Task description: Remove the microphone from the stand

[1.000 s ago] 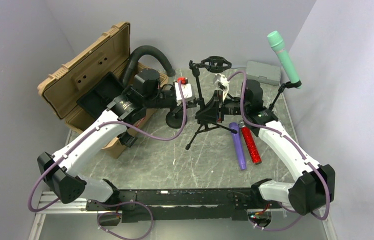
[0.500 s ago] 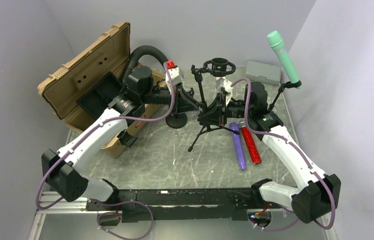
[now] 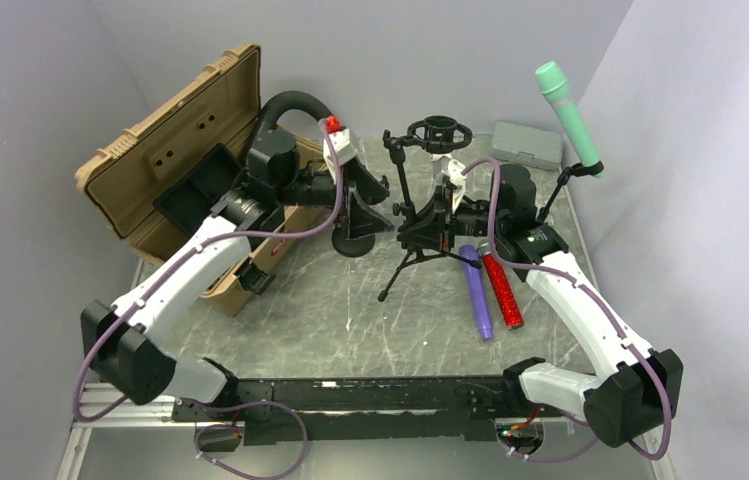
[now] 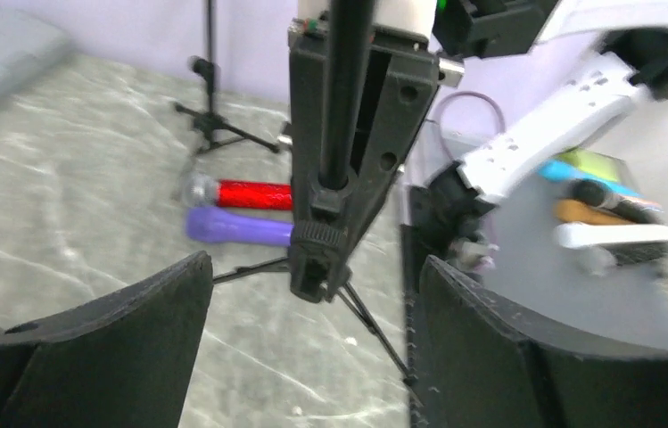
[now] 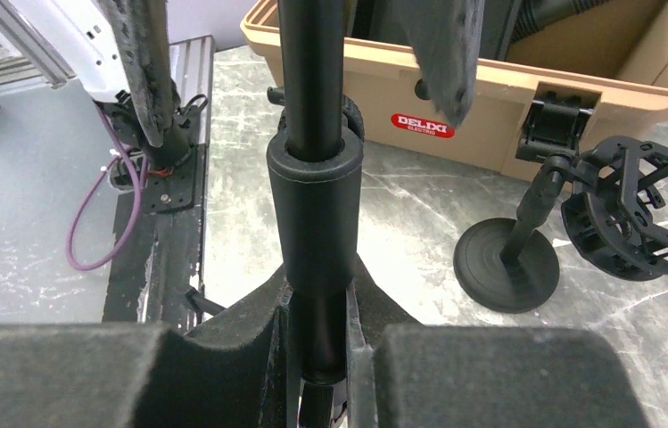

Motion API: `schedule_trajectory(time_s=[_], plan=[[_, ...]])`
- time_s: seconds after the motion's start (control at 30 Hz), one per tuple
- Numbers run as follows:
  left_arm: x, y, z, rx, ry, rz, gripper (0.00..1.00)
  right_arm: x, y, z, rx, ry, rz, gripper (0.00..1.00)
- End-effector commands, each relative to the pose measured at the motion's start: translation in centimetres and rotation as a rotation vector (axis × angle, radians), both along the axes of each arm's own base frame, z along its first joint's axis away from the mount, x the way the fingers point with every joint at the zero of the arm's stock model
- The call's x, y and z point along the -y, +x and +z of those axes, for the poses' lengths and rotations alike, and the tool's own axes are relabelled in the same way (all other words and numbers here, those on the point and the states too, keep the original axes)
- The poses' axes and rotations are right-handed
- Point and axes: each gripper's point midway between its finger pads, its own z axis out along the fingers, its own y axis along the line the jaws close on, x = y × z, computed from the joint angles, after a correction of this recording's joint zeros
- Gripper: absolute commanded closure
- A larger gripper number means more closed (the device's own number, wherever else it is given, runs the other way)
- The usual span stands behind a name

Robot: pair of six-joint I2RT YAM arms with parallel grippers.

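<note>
My right gripper (image 5: 317, 352) is pinched on the pole of the tripod stand (image 5: 312, 205). My left gripper (image 4: 312, 267) is spread wide, with that pole straight ahead of it. The green microphone (image 3: 568, 112) sits clipped in a slim stand (image 3: 555, 192) beyond and right of the right gripper, its long axis tilted head-up. I judge my right arm the nearer

The left hand (image 4: 314, 267) has swung open beside the stand (image 4: 341, 116).
</note>
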Motion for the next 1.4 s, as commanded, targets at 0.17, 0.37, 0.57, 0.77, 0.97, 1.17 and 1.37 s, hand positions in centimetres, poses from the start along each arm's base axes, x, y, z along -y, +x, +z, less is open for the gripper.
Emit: schedule_trajectory(time_s=[0.17, 0.37, 0.57, 0.77, 0.97, 1.17, 1.37], plan=[[-1.4, 1.6, 1.7, 0.681, 0.237, 0.239, 0.1, -0.1, 0.0, 2.1, 0.078, 0.052, 0.025, 1.0], [-0.2, 2.0, 1.4, 0.783, 0.303, 0.248, 0.22, -0.1, 0.0, 1.7, 0.038, 0.061, 0.032, 1.0], [0.6, 2.1, 0.9, 0.794, 0.32, 0.242, 0.4, 0.1, 0.0, 1.9, 0.059, 0.07, 0.027, 1.0], [1.5, 2.0, 1.4, 0.761, 0.293, 0.225, 0.61, 0.3, 0.1, 1.6, 0.056, 0.072, 0.019, 1.0], [1.9, 1.3, 1.2, 0.721, 0.27, 0.193, 0.84, 0.5, 0.1, 1.5, 0.061, 0.073, 0.011, 1.0], [2.3, -0.1, 0.8, 0.657, 0.242, 0.136, 1.0, 0.6, 0.1, 1.6, 0.068, 0.073, 0.007, 1.0], [2.2, -0.1, 0.5, 0.656, 0.245, 0.134, 0.73, 0.7, 0.0, 1.6, 0.069, 0.073, 0.008, 1.0]])
